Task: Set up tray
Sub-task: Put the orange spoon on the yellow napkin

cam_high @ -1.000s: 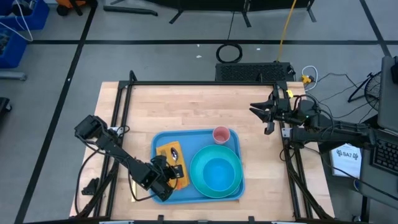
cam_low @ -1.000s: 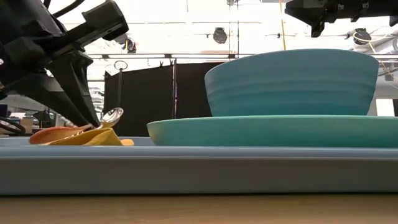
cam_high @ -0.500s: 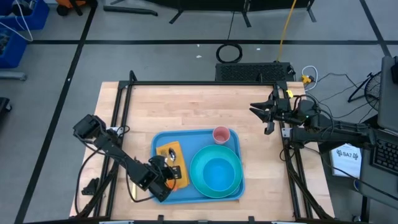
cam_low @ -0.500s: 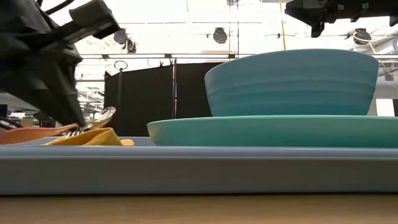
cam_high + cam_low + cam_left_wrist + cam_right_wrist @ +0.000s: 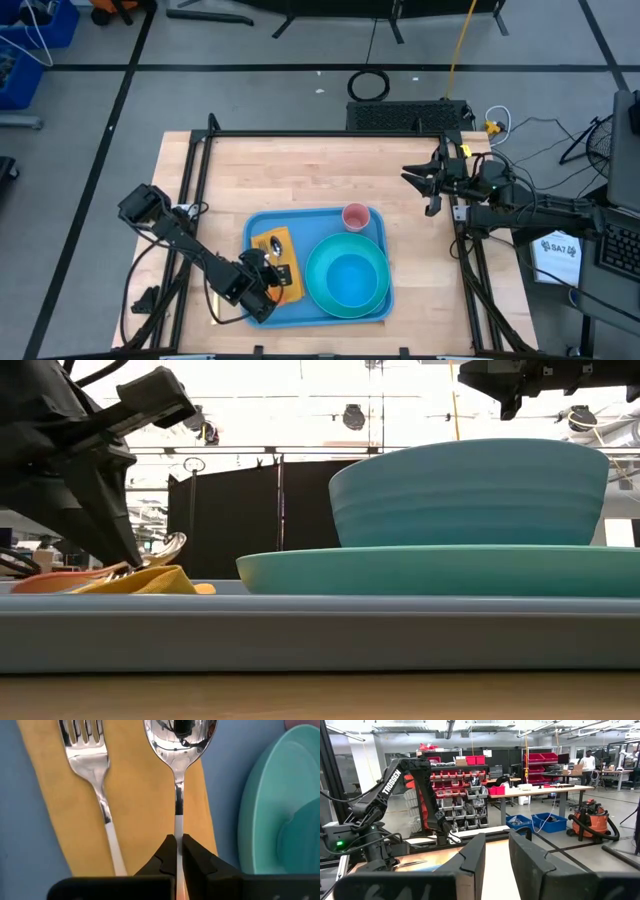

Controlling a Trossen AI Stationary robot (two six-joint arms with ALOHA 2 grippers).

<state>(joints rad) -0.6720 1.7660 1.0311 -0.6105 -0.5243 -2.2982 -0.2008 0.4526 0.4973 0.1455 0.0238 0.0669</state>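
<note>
left gripper pinching spoon, fork beside

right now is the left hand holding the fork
No, the left hand is shut on the spoon handle; the fork lies free beside it on the yellow napkin.

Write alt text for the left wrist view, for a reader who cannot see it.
The left gripper is shut on the thin handle of a spoon, whose bowl lies over a yellow napkin on the light-blue tray. A fork lies on the napkin beside the spoon, and the rim of a teal plate shows at the picture's edge.
</note>
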